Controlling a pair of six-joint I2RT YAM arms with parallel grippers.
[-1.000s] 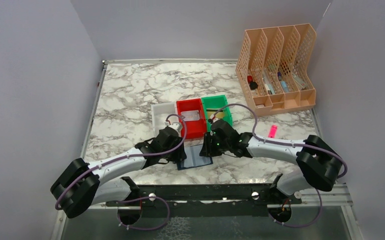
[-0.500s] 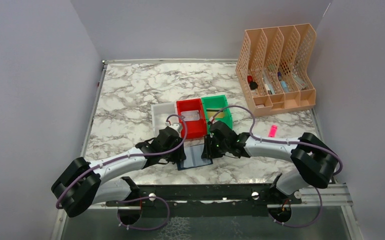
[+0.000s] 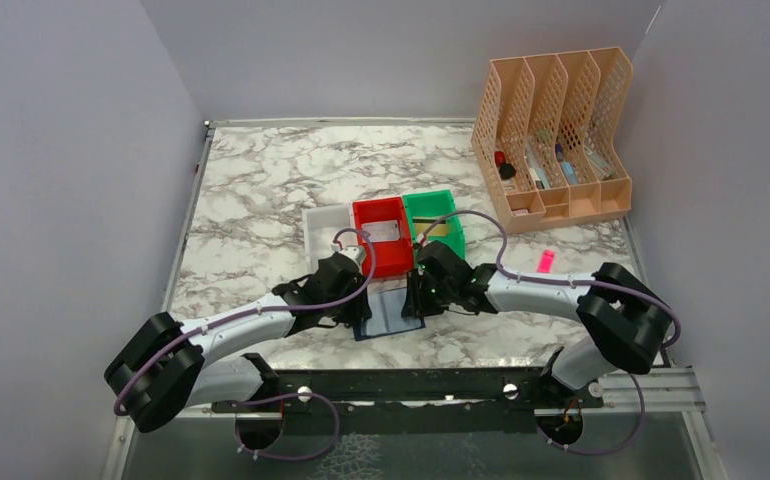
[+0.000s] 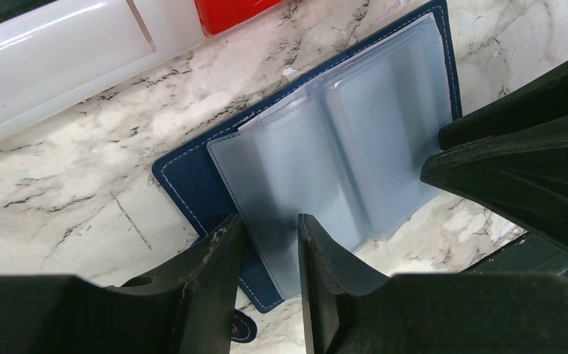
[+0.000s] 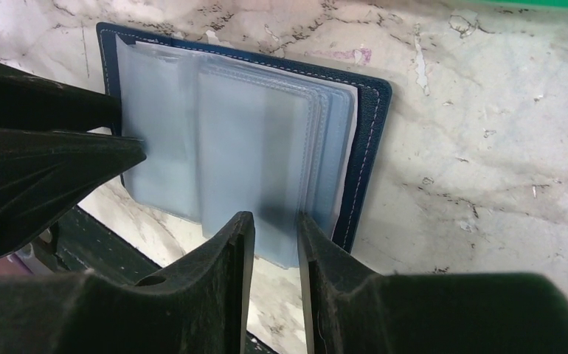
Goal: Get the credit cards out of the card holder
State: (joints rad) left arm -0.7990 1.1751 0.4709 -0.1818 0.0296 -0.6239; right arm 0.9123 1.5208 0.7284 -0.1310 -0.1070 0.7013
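The card holder (image 3: 392, 314) lies open on the marble, navy cover down and pale-blue sleeves up. It also shows in the left wrist view (image 4: 192, 184) and the right wrist view (image 5: 366, 147). The sleeves (image 5: 251, 140) show no card inside. My left gripper (image 4: 270, 232) is over the sleeves' left end, jaws a narrow gap apart, nothing between them. My right gripper (image 5: 274, 228) is over the sleeves' near right edge, jaws also narrowly apart and empty. A silvery-grey card (image 3: 386, 232) lies in the red bin and a tan-gold card (image 3: 442, 230) in the green bin.
The red bin (image 3: 393, 264), green bin (image 3: 431, 198) and white bin (image 3: 321, 230) stand just behind the wallet. A small pink stick (image 3: 545, 262) lies to the right. A peach file organizer (image 3: 551, 140) stands at the back right. The table's near edge is just below the wallet.
My right arm has shifted slightly left, its gripper coming closer over the wallet. The left arm and the wallet have not moved.
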